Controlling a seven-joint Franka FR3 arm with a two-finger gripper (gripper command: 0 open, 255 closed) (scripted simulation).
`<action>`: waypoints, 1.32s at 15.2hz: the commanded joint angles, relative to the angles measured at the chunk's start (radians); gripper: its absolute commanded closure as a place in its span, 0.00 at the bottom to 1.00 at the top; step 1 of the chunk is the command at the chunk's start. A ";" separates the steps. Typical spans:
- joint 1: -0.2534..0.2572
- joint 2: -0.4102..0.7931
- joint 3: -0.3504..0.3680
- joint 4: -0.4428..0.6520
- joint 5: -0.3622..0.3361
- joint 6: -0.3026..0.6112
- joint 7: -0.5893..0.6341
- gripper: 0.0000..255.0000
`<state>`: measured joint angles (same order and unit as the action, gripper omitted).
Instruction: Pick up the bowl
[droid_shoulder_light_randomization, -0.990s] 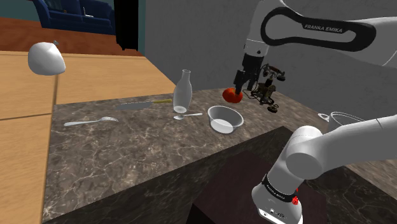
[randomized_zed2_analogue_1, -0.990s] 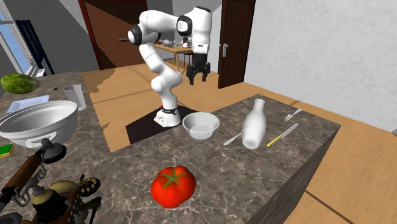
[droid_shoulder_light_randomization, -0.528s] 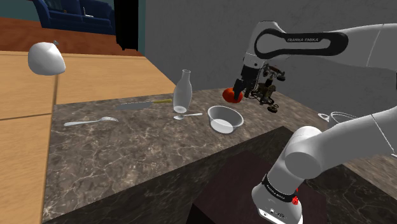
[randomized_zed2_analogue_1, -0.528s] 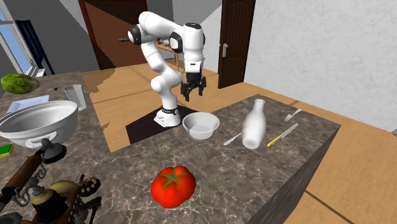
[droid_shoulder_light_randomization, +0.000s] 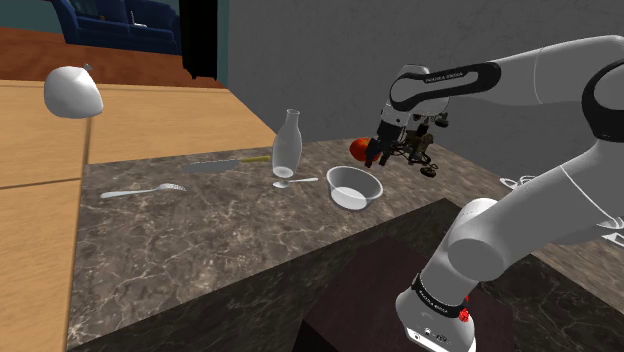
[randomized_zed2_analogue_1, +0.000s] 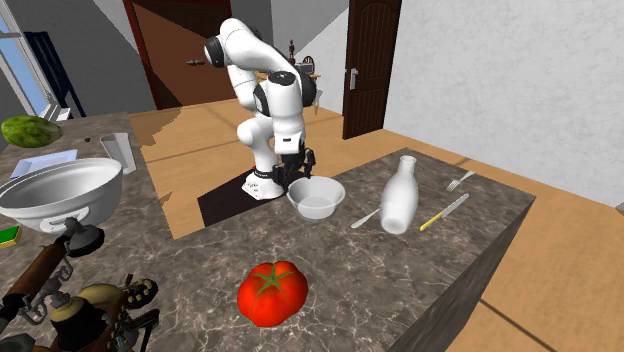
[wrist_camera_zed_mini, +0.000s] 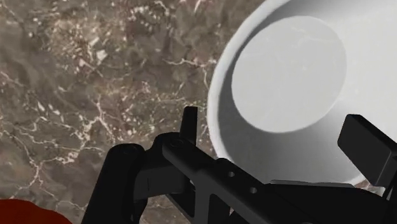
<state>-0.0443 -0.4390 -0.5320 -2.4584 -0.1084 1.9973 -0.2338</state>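
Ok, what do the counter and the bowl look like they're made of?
The counter looks like stone, marble perhaps: dark brown mottling with pale veins, little gloss. The bowl is plain white and smooth with soft shading; ceramic or plastic, I can't tell.

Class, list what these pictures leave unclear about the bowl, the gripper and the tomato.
- Wrist view: the bowl is cut off by the picture's edge, and the gripper covers part of its rim.
- Shoulder view: the gripper hides part of the tomato.
- Second exterior view: whether the gripper touches the bowl's rim is too small to tell.
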 joint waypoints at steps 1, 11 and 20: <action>0.011 0.072 -0.059 0.011 0.036 0.055 -0.067 0.00; 0.025 0.147 -0.096 -0.043 0.069 0.175 -0.113 0.00; 0.025 0.147 -0.097 -0.041 0.069 0.173 -0.114 1.00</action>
<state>-0.0191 -0.2924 -0.6281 -2.4992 -0.0388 2.1698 -0.3480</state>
